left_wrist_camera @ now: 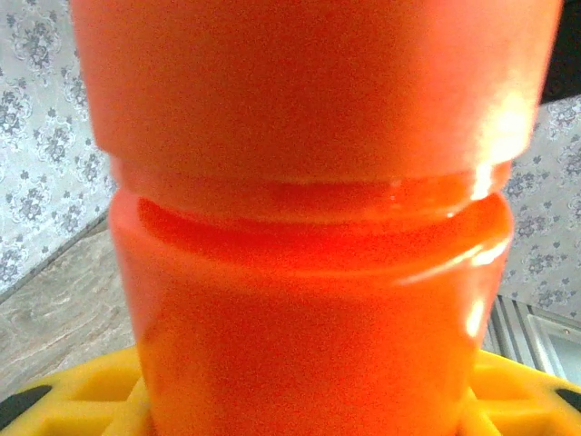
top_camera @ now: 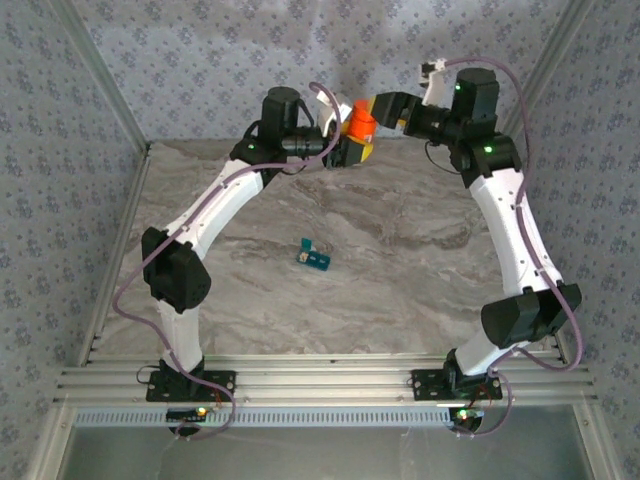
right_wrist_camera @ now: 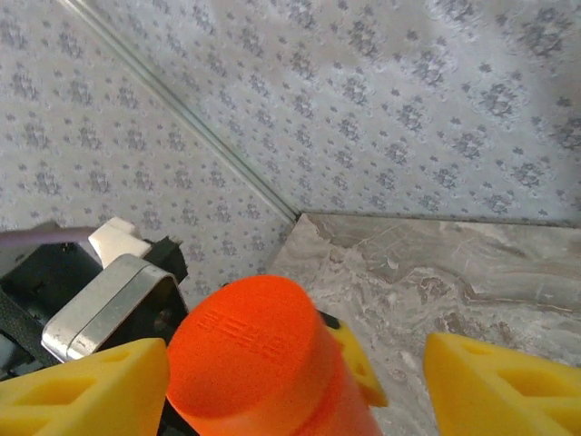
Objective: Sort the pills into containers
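Observation:
An orange pill bottle (top_camera: 361,124) with its cap on is held up in the air over the back of the table. My left gripper (top_camera: 350,150) is shut on its body. In the left wrist view the bottle (left_wrist_camera: 304,227) sits between yellow fingers (left_wrist_camera: 82,400). My right gripper (top_camera: 378,108) stands open around the cap (right_wrist_camera: 250,354), with a clear gap between the cap and its right finger (right_wrist_camera: 508,386). The teal containers (top_camera: 313,256) lie on the table's middle, one lid standing up. The pills are hidden.
The marble table (top_camera: 400,280) is closed in by patterned walls (top_camera: 250,60) at the back and sides. A metal rail (top_camera: 320,385) runs along the near edge by the arm bases. The left arm's camera mount (right_wrist_camera: 100,300) shows close to the cap.

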{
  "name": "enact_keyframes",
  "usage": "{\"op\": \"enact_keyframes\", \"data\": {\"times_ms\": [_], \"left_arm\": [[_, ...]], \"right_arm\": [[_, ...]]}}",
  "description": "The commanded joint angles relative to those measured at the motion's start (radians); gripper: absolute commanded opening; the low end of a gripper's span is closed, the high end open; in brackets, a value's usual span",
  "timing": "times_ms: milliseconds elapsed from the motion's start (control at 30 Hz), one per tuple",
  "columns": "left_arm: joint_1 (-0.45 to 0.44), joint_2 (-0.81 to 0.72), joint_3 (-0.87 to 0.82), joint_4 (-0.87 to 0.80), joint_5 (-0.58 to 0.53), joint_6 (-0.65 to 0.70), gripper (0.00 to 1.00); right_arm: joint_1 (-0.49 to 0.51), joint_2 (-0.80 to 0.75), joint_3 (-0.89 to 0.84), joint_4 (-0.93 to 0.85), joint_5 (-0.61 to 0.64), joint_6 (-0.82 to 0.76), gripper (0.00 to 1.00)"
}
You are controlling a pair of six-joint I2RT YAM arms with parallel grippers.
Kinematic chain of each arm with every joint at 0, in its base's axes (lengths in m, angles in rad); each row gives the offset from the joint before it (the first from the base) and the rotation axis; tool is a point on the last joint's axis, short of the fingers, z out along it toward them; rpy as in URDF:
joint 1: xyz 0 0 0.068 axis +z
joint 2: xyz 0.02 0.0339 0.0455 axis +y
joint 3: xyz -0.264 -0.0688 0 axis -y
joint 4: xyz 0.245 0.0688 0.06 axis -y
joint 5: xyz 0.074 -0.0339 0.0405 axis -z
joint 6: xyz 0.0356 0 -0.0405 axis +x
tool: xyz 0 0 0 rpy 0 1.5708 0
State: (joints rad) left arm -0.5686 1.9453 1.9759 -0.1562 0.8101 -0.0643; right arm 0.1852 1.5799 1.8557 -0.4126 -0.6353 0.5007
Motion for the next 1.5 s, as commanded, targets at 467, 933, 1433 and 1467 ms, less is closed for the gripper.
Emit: {"op": "enact_keyframes", "data": {"times_ms": [467, 933, 1433, 1467], "left_arm": [[0.017, -0.034, 0.005, -0.005, 0.118, -0.001, 0.0], [0.014, -0.033, 0.009, -0.023, 0.149, -0.008, 0.0], [0.013, -0.034, 0.013, -0.02, 0.152, -0.006, 0.0], [0.013, -0.034, 0.013, -0.02, 0.153, -0.006, 0.0]], "right_arm": [[-0.149, 0.082, 0.124, -0.073, -0.437, -0.097, 0.83], [-0.052, 0.176, 0.248, -0.15, -0.451, -0.127, 0.78], [-0.003, 0.188, 0.244, -0.184, -0.421, -0.164, 0.51], [-0.003, 0.186, 0.243, -0.208, -0.415, -0.168, 0.47]]}}
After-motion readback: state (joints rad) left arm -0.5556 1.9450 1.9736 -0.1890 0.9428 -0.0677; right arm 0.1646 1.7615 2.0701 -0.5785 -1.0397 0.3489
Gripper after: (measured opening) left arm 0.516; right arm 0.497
